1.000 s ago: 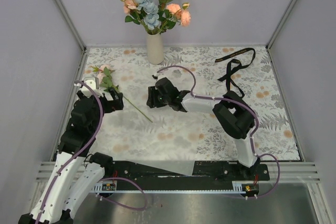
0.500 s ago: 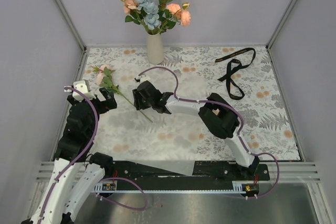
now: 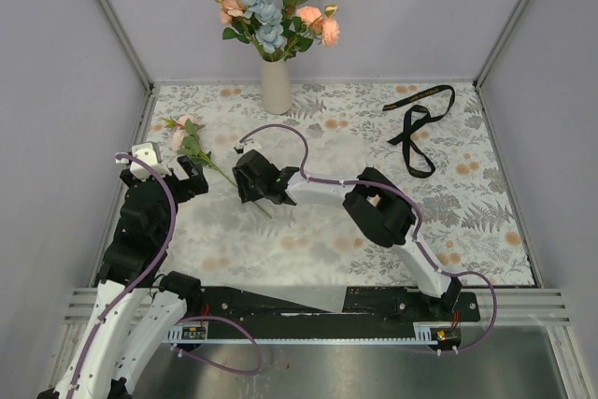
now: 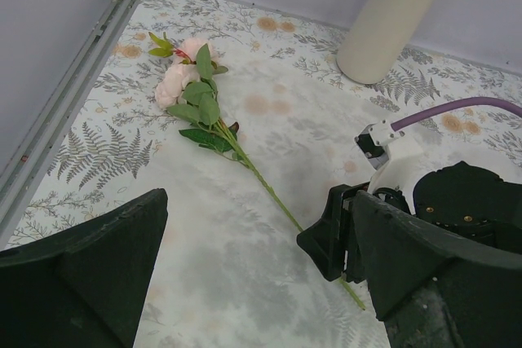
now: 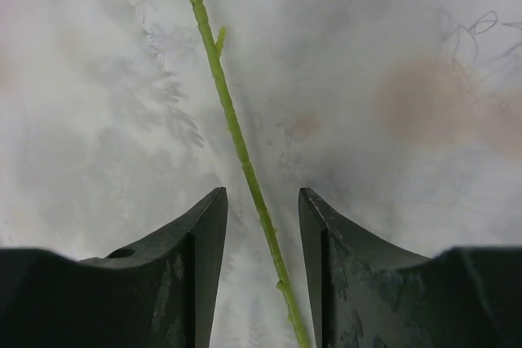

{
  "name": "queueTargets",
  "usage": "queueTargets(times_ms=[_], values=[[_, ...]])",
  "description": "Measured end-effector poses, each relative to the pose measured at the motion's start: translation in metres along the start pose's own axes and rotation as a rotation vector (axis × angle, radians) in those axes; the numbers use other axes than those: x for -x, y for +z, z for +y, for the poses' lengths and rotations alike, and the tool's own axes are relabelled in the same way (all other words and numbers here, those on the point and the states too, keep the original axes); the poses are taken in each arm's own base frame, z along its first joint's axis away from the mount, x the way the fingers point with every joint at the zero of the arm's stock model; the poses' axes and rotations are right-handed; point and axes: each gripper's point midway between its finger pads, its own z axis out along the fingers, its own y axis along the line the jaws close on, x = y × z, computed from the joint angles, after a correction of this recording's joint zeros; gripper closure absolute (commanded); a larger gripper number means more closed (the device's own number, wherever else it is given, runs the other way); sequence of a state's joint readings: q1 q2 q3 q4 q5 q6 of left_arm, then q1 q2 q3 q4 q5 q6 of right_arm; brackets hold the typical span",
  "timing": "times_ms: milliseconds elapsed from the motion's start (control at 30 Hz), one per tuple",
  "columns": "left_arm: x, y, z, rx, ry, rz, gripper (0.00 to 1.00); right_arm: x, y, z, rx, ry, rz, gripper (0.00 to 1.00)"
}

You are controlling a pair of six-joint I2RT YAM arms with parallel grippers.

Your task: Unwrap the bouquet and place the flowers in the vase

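Observation:
The cream vase (image 3: 276, 86) stands at the back of the mat and holds peach and pale-blue flowers (image 3: 271, 7). One pink flower (image 3: 192, 142) lies flat on the mat, its long green stem running toward the middle. My right gripper (image 3: 245, 179) is down over that stem. In the right wrist view the stem (image 5: 236, 140) passes between the open jaws of the right gripper (image 5: 261, 195), touching neither finger. My left gripper (image 3: 173, 167) hangs wide open at the left, near the bloom (image 4: 192, 87), holding nothing. No wrapped bouquet is in view.
A black ribbon (image 3: 418, 119) lies loose at the back right of the floral mat. Metal frame posts and grey walls enclose the table on three sides. The vase (image 4: 387, 22) stands just beyond the right arm in the left wrist view.
My right arm has swung left across the mat and lowered its jaws astride the loose flower's stem. The left arm drew back a little, then held still.

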State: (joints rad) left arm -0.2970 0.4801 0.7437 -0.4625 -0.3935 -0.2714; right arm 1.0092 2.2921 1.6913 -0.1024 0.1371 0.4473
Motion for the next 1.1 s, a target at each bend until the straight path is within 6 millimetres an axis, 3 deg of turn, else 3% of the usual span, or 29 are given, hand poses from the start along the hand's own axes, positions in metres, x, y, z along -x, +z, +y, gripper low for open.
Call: queueTargets(times_ms=[600,867,1100], values=[[-0.002,-0.001,0.0011,-0.002,-0.001,-0.006,0.01,-0.0049,0.0053,0.0038,-0.014,-0.02,-0.019,0.74],[-0.0025,-0.0004,0.0001,-0.005,-0.001,-0.004,0.01,-0.0069,0.0053,0.0036,-0.009,-0.04,-0.028,1.0],[-0.0052,0.0008,0.0,0.009,-0.05,0.008,0.01,-0.009,0.0012,0.0032,0.0,-0.035,-0.035,1.0]])
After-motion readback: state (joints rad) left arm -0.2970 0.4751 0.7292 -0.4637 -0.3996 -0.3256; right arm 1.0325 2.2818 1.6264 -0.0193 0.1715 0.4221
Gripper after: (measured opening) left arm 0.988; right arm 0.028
